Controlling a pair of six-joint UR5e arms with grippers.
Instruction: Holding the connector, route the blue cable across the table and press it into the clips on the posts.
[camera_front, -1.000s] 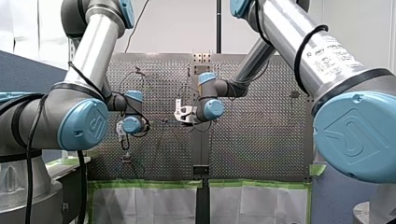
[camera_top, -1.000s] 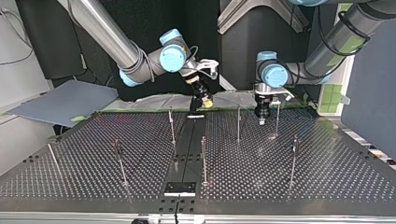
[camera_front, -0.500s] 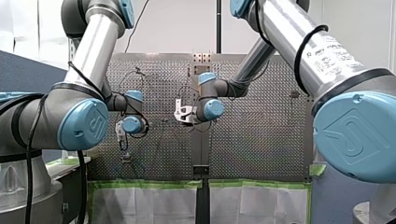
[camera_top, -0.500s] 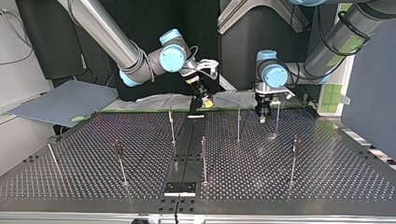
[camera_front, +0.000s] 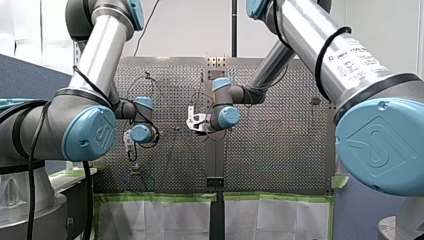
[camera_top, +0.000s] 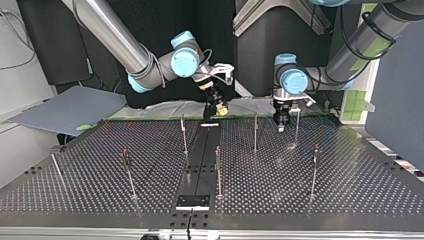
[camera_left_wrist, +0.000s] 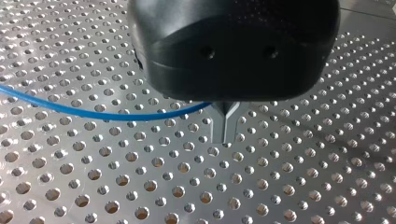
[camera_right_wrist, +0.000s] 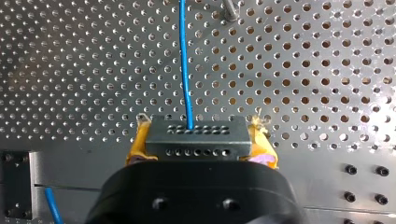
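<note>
In the right wrist view my right gripper (camera_right_wrist: 196, 140) is shut on a grey connector block (camera_right_wrist: 196, 135), held between its yellow pads (camera_right_wrist: 137, 142). The blue cable (camera_right_wrist: 185, 60) leaves the block's face and runs straight ahead over the perforated table. In the left wrist view my left gripper (camera_left_wrist: 225, 134) has its metal fingers (camera_left_wrist: 219, 122) shut on the blue cable (camera_left_wrist: 93, 113), which curves away to one side just above the table. In the top view my right gripper (camera_top: 220, 109) hangs over the far middle. My left gripper (camera_top: 281, 125) points down between two thin posts (camera_top: 255, 132) (camera_top: 297, 127).
Several more thin posts (camera_top: 218, 170) stand across the perforated table (camera_top: 350, 190). A black plate (camera_top: 192, 201) lies on the dark centre strip near the top view's front edge. A grey board (camera_top: 70, 107) leans off the table at that view's left.
My left gripper has stayed in the same place in the top view. The right arm holds still with the connector.
</note>
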